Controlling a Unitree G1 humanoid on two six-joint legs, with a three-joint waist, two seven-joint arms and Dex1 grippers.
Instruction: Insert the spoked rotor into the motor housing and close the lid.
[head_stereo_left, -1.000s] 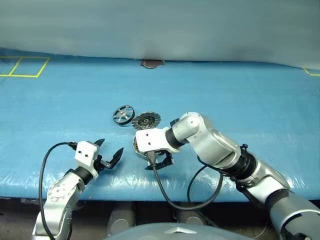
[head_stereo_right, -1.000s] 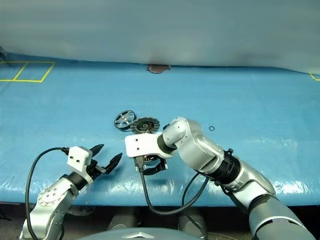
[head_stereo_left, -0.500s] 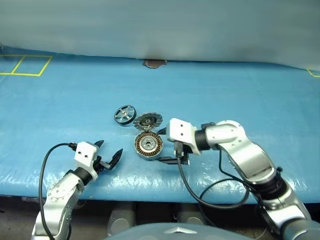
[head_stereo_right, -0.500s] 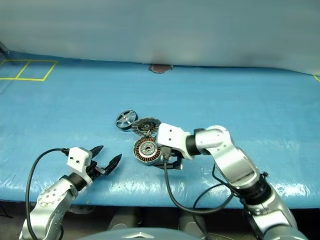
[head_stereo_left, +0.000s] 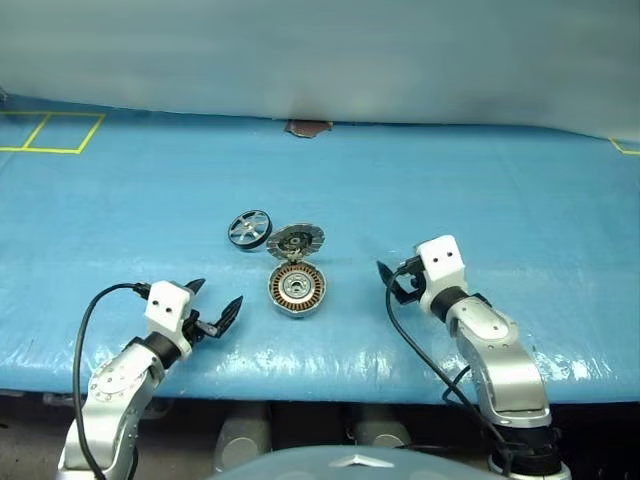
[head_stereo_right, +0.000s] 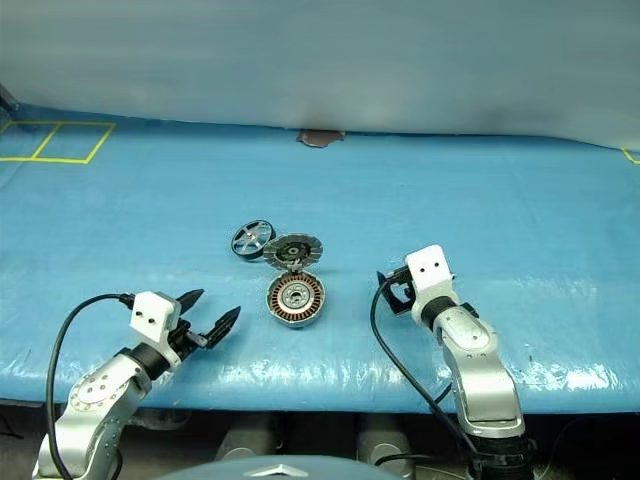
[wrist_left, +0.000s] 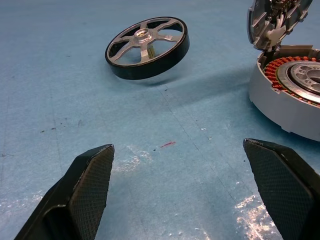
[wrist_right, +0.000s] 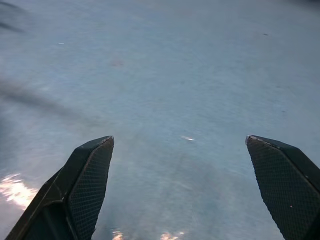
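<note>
housing (head_stereo_left: 297, 290) lay lid-up (head_stereo_left: 296, 241), windings only; rotor (head_stereo_left: 248, 228) beside it on the table (head_stereo_left: 500, 200); both pincers (head_stereo_left: 212, 306) (head_stereo_left: 392, 284) gaped empty.

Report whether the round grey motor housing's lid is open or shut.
Open: the segmented round lid stands tipped up behind the grey housing, leaving its copper windings exposed.

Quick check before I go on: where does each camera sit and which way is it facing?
Head eyes: look forward and down over the blue table; both arms show, spoked rotor, motor housing, lid central.
Left wrist: looks along the open left gripper fingers at rotor, housing, lid; shared with the head eyes.
Right wrist: looks along the open right gripper fingers at bare table.
</note>
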